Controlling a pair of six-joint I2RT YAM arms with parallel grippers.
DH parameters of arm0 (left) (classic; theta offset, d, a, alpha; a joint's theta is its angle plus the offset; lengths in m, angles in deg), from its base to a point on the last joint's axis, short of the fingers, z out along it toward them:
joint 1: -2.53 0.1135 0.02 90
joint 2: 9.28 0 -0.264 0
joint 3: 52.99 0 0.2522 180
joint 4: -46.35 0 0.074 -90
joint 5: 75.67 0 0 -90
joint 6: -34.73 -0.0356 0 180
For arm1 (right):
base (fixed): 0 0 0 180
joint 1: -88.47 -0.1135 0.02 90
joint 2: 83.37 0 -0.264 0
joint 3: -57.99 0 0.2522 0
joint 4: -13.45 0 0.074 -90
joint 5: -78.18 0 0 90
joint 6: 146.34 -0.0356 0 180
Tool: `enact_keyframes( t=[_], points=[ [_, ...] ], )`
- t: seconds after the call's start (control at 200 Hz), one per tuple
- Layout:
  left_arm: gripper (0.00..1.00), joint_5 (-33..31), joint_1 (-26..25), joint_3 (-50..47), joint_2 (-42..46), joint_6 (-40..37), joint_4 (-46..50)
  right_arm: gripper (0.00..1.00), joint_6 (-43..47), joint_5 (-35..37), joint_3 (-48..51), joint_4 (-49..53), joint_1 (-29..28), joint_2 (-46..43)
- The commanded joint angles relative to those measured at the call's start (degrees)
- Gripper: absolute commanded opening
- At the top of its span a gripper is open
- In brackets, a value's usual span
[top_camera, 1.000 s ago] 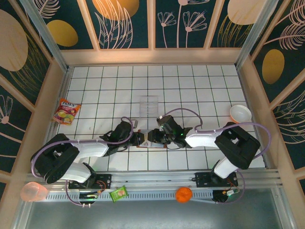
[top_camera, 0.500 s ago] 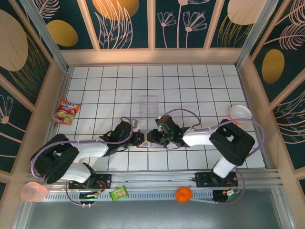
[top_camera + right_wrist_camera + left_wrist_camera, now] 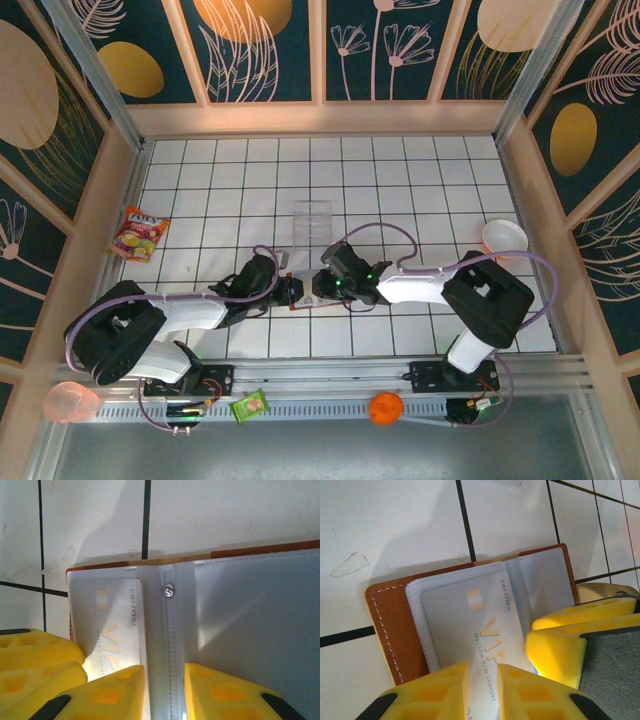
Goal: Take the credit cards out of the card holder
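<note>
The card holder (image 3: 301, 302) lies open on the white tiles, brown leather (image 3: 387, 625) outside and a pale grey sleeve (image 3: 250, 610) inside. A grey-white credit card (image 3: 470, 625) printed "VIP" sits in its left pocket. My left gripper (image 3: 482, 690) stands over the near end of that card, its jaws a little apart, with the card's face showing in the gap. My right gripper (image 3: 165, 690) stands over the holder's middle seam, jaws narrowly apart, the card (image 3: 112, 620) just to its left. In the top view the left gripper (image 3: 293, 290) and the right gripper (image 3: 322, 287) almost meet.
A clear plastic tray (image 3: 312, 220) stands just behind the grippers. A snack packet (image 3: 140, 233) lies at the left wall and a white bowl (image 3: 503, 237) at the right. A pink cup (image 3: 70, 400), a green packet (image 3: 249, 405) and an orange ball (image 3: 385, 407) sit on the front rail.
My right gripper has shifted a little to the left over the card holder, closer to the left gripper. The left arm has hardly moved.
</note>
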Motion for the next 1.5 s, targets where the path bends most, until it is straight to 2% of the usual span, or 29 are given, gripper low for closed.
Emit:
enact_keyframes(
  t=[0.0, 0.11, 0.195, 0.465, 0.911, 1.496],
  points=[
    [0.24, -1.28, -0.29, -1.04, 1.38, -0.27, 1.58, 0.27, 3.42, 1.05, 1.13, -1.43, -0.47, -3.59],
    [0.29, -2.6, -0.28, -1.8, 4.7, -0.42, 2.42, 0.27, 4.85, -1.99, 1.11, -3.24, -0.39, -4.16],
    [0.29, -3.74, -0.3, -2.29, 5.98, -0.19, 3.14, 0.27, 4.72, -4.65, 1.13, -4.62, -0.39, -2.86],
    [0.14, -7.98, -0.05, -1.97, 2.92, -0.51, 6.87, 0.27, 5.23, -7.79, 0.68, -6.46, -0.48, -1.01],
    [0.0, -8.8, -0.09, -1.17, -0.9, -1.82, 8.32, 0.26, 4.21, -5.95, 0.06, -3.62, -0.41, 1.36],
    [0.0, -9.32, 0.17, -0.74, -2.72, -3.34, 9.7, 0.27, 2.14, 1.32, 2.52, 2.34, 0.85, -2.11]
  ],
)
